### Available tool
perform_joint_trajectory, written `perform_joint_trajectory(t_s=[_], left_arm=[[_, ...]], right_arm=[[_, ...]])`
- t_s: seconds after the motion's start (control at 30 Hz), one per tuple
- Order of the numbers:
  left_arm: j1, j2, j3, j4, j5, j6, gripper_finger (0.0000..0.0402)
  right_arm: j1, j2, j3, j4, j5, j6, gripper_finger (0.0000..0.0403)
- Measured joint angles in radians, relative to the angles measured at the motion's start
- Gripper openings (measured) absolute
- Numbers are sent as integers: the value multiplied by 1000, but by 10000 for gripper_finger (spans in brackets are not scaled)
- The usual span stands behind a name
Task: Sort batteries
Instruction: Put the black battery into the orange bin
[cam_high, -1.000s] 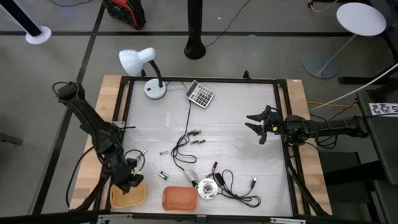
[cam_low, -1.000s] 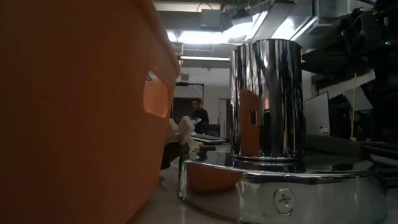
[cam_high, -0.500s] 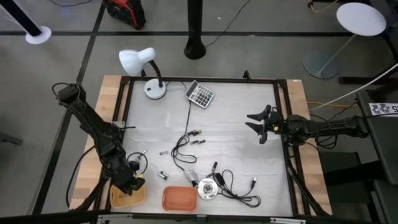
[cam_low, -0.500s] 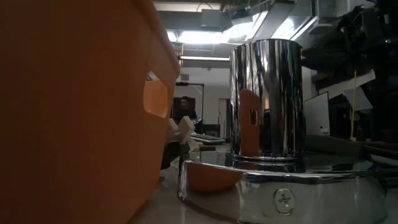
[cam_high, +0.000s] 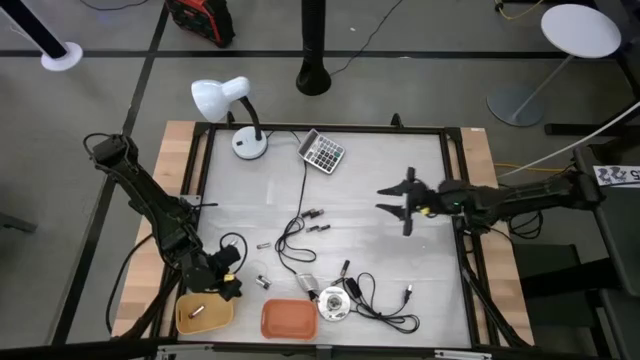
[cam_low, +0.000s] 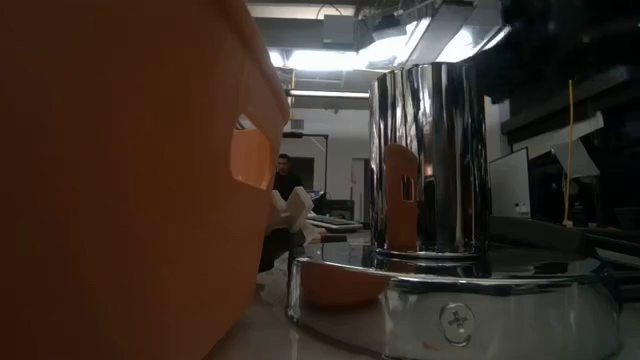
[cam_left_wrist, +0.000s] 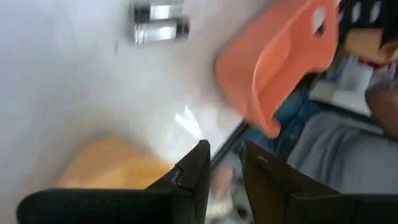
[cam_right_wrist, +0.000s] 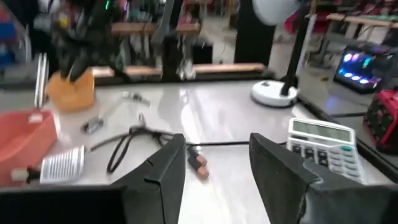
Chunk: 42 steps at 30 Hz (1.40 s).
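Batteries lie loose mid-table: four dark ones (cam_high: 317, 213) (cam_high: 320, 228), a small one (cam_high: 263, 244) and a silvery pair (cam_high: 263, 283), which also shows in the left wrist view (cam_left_wrist: 158, 22). One more battery (cam_high: 197, 314) rests in the yellow tray (cam_high: 215, 318). My left gripper (cam_high: 230, 285) (cam_left_wrist: 224, 177) hovers by that tray's far right corner, fingers slightly apart and holding nothing. My right gripper (cam_high: 400, 208) (cam_right_wrist: 214, 168) hangs open over the table's right half, well right of the dark batteries (cam_right_wrist: 199, 163).
An orange tray (cam_high: 287, 318) (cam_left_wrist: 280, 68) sits at the near edge beside a shiny round stand (cam_high: 333, 303) (cam_low: 430, 160) and tangled black cables (cam_high: 295, 240). A calculator (cam_high: 322, 151) and a white lamp (cam_high: 225, 100) stand at the far edge. A person (cam_low: 285, 180) is far behind.
My left gripper has drawn away from above the yellow tray toward the table's right, and a battery now shows lying in that tray. My right gripper has reached toward the table's left, staying open.
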Motion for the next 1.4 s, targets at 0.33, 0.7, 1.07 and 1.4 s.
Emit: perform_joint_trajectory(t_s=[0.33, 0.7, 1.07, 1.4], left_arm=[[104, 0, 0, 0, -203, 219, 86], [183, 0, 0, -2, -253, 457, 86], [271, 0, 0, -2, -404, 659, 86], [332, 0, 0, -1, -406, 734, 86]], right_arm=[[0, 495, 370, -255, -78, -128, 172], [1, 737, 572, -575, -403, -357, 172], [113, 827, 573, -484, -462, -485, 172], [178, 956, 573, -397, -364, -520, 172]])
